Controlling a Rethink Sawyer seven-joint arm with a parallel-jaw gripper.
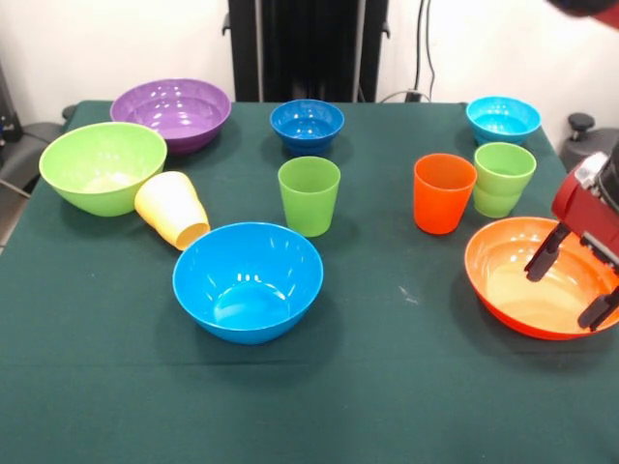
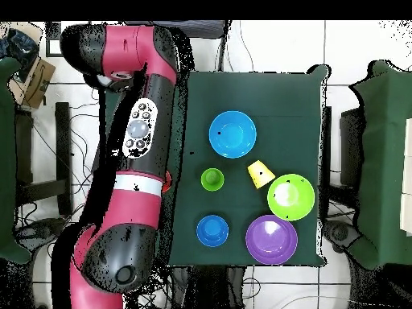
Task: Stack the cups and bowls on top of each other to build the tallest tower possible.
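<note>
The tool [image 1: 571, 280], fingers apart, hangs over the orange bowl [image 1: 513, 290]. Just behind it, the orange cup [image 1: 443, 193] and light green cup [image 1: 503, 179] stand touching, blocking that way. The table [image 1: 387, 387] nearer the camera lies free.

bowls: six – purple [image 1: 171, 113], lime green [image 1: 102, 166], blue [image 1: 248, 280], orange [image 1: 532, 280], dark blue [image 1: 307, 125], turquoise [image 1: 503, 119]
cups: four – yellow [image 1: 172, 209], green [image 1: 309, 195], orange [image 1: 443, 192], light green [image 1: 503, 178]

Table [image 1: 319, 406]: covered in a dark green cloth | Wall [image 1: 116, 43]: plain white, behind the table | Floor [image 2: 278, 44]: pale tiles with dark joints, cables trailing across it | Side furniture [image 2: 386, 161]: dark green pieces flanking the table
</note>
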